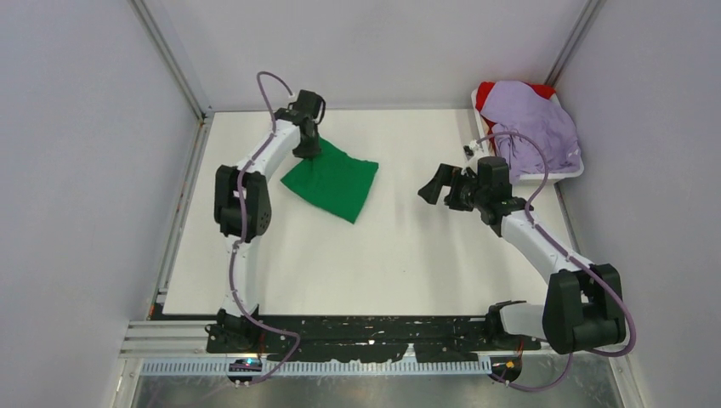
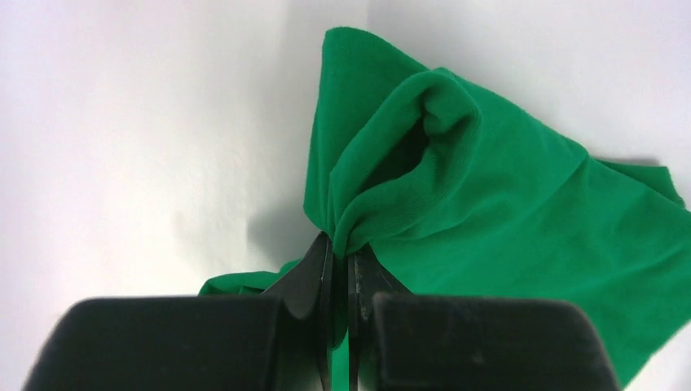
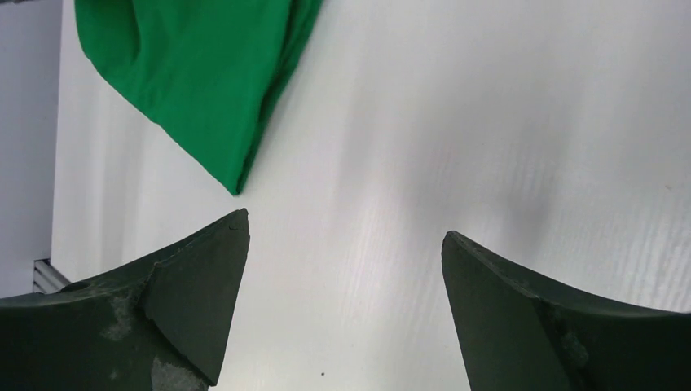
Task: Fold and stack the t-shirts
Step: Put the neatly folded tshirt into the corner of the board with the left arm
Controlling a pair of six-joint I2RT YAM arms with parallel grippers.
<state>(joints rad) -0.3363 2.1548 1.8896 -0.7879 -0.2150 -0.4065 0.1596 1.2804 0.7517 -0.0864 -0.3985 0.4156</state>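
Lying folded at centre-left of the top view, on white table (image 1: 408,255): green t-shirt (image 1: 333,182), upper-left corner bunched and pinched tight between fingers of left gripper (image 2: 341,267). Right of centre: right gripper (image 1: 434,187) over bare table, fingers spread wide, holding nothing. Upper right: lavender t-shirt (image 1: 536,127) heaped over red t-shirt (image 1: 488,90) in white tray (image 1: 571,172).

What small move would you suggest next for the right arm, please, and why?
Probably ease the open right gripper back to the right, clear of the green t-shirt: the left gripper pinches only one bunched corner, but the t-shirt is already folded, so a second hold shouldn't be needed.
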